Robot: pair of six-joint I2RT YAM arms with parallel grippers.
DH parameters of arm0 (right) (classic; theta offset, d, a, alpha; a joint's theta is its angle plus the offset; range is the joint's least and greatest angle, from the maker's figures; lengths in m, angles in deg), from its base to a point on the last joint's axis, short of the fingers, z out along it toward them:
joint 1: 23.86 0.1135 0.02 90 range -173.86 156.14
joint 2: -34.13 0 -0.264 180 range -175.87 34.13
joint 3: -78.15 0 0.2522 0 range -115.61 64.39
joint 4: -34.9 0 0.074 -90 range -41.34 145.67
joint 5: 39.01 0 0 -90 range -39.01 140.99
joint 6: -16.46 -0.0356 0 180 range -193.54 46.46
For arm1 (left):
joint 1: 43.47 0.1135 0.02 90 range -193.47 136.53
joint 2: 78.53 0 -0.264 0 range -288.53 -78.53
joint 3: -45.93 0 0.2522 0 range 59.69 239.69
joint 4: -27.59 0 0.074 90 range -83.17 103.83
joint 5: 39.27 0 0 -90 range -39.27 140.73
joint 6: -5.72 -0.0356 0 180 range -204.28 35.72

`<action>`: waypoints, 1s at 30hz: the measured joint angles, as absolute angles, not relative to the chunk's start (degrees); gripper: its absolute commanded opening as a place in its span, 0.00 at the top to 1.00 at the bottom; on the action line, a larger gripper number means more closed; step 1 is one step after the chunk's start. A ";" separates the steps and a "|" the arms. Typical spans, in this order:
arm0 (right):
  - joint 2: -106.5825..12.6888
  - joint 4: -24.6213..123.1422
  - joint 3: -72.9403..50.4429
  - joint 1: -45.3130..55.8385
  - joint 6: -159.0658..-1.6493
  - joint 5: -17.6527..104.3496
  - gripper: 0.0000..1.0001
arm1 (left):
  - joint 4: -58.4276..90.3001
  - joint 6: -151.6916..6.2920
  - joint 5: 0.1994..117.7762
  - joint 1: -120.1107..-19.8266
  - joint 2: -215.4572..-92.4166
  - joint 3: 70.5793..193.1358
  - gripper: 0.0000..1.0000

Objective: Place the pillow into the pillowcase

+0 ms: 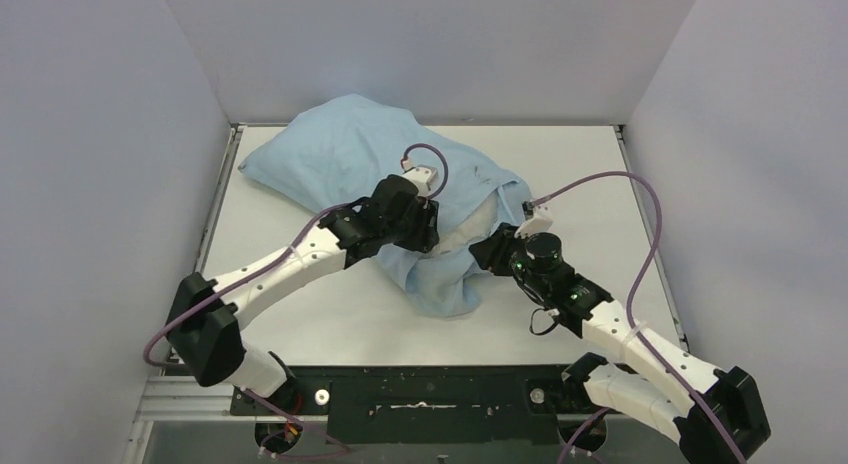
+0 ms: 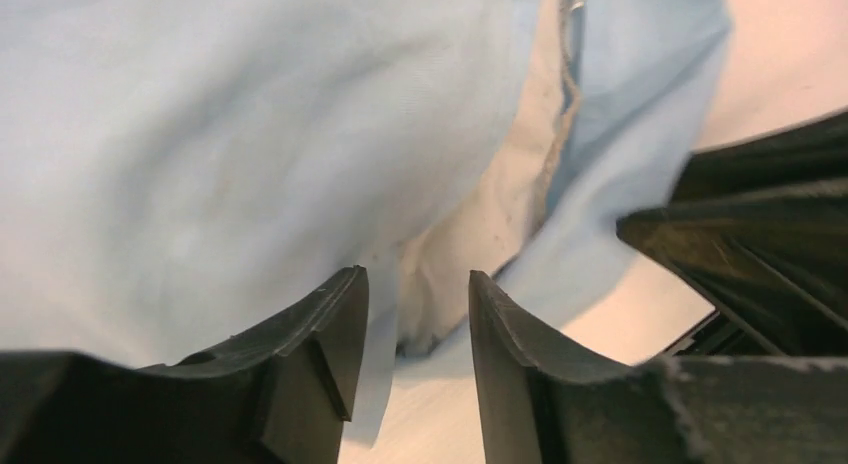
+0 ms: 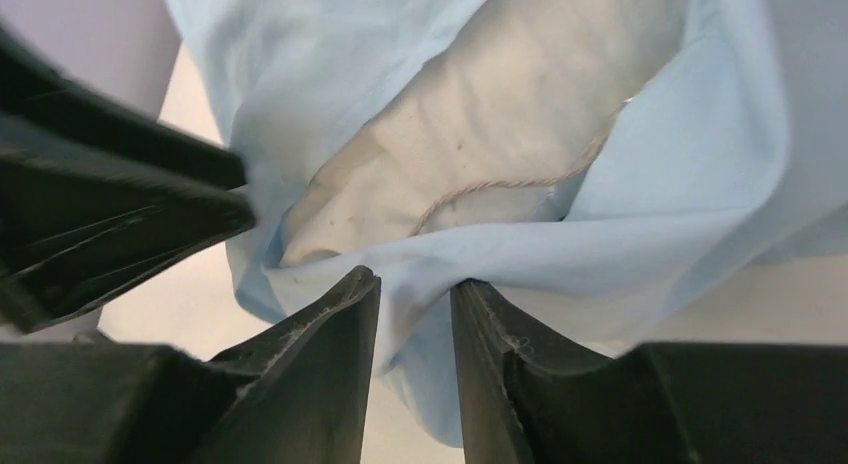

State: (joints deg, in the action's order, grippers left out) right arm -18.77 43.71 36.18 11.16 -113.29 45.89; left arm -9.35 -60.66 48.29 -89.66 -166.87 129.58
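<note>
Light-blue pillowcase (image 1: pixel 340 154) slants from far-left corner to centre of desk (image 1: pixel 570 174); off-white pillow (image 1: pixel 480 224) peeks from its mouth, left gripper (image 1: pixel 428 227) and right gripper (image 1: pixel 493 252) either side. Left wrist: jaws part-spread over cloth, grip unclear. Right wrist: jaws opening around pillowcase hem

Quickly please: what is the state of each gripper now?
Left gripper: pillow in its gap, grip cannot be told.
Right gripper: opening around the pillowcase.

pillow (image 1: pixel 472 227) mostly inside pillowcase (image 1: pixel 340 154), on table (image 1: pixel 590 184)
</note>
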 measured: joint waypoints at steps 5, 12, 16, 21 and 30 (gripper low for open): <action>-16.48 57.29 29.43 11.16 -118.64 54.34 0.56 | -8.71 -61.52 49.12 -89.53 -158.10 127.52 0.57; -14.42 63.15 27.70 11.16 -122.47 59.52 0.60 | -8.08 -66.00 52.01 -89.53 -158.73 127.26 0.57; -16.24 63.25 27.52 11.16 -124.04 60.22 0.61 | -8.06 -69.38 52.66 -89.55 -162.41 128.96 0.57; -21.44 60.94 25.86 11.16 -124.57 60.75 0.57 | -7.10 -73.14 52.73 -89.55 -167.94 133.60 0.52; -30.11 60.28 23.68 9.52 -115.63 66.13 0.62 | -5.85 -76.20 52.22 -89.66 -173.58 136.61 0.91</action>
State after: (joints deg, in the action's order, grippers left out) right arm -30.11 60.28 23.68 9.52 -115.63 66.13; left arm -5.85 -76.20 52.22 -89.66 -173.58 136.61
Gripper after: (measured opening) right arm 0.404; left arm 0.375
